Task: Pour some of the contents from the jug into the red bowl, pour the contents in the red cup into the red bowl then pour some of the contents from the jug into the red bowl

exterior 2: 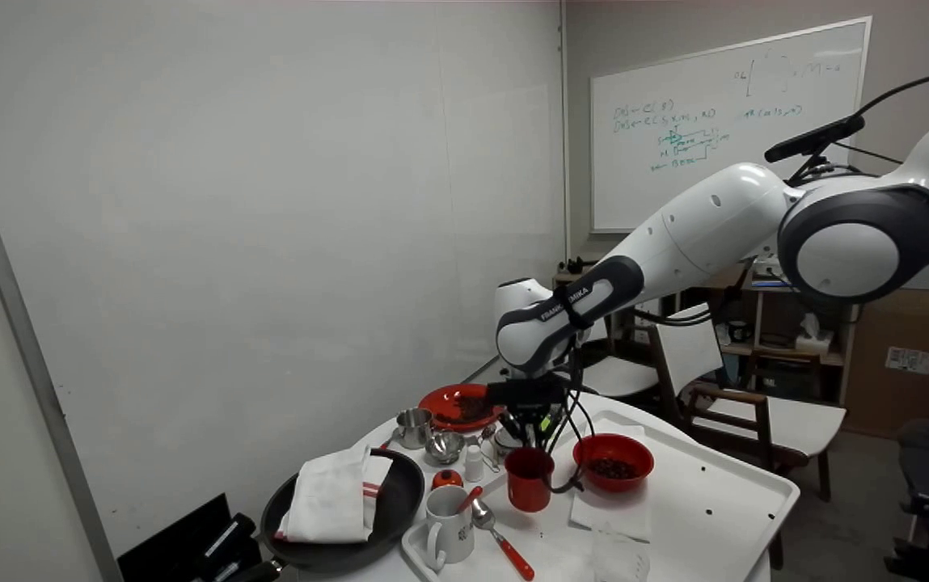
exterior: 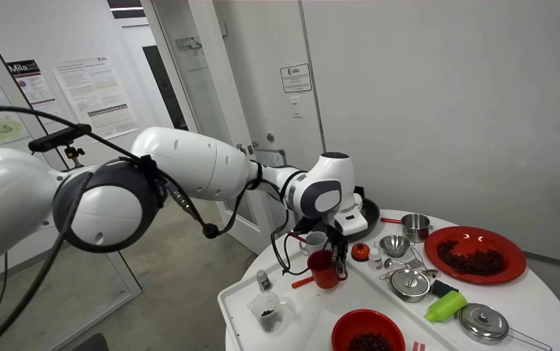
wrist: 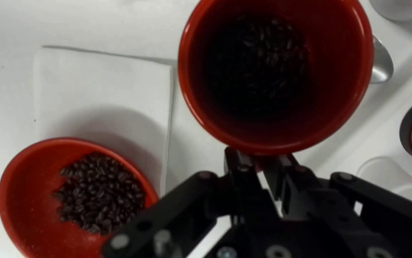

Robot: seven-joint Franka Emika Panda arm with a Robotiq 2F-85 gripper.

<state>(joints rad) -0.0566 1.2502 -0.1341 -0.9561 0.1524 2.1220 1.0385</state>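
The mug (exterior 2: 454, 535) stands near one corner of the tray (exterior 2: 727, 491), the jug (exterior: 269, 314) towards another, the cup (exterior 2: 529, 487) between mug and bowl (exterior: 365, 321) in both exterior views.

In both exterior views we look down from well back across a round white table (exterior: 538, 302) to a pale grey wall (exterior: 455, 122), plus a green-lettered whiteboard (exterior 2: 674, 202) in an exterior view. From close above, our wrist view looks into a cylindrical red cup (wrist: 329, 82); all three share it and a glossy round red bowl (wrist: 33, 190).
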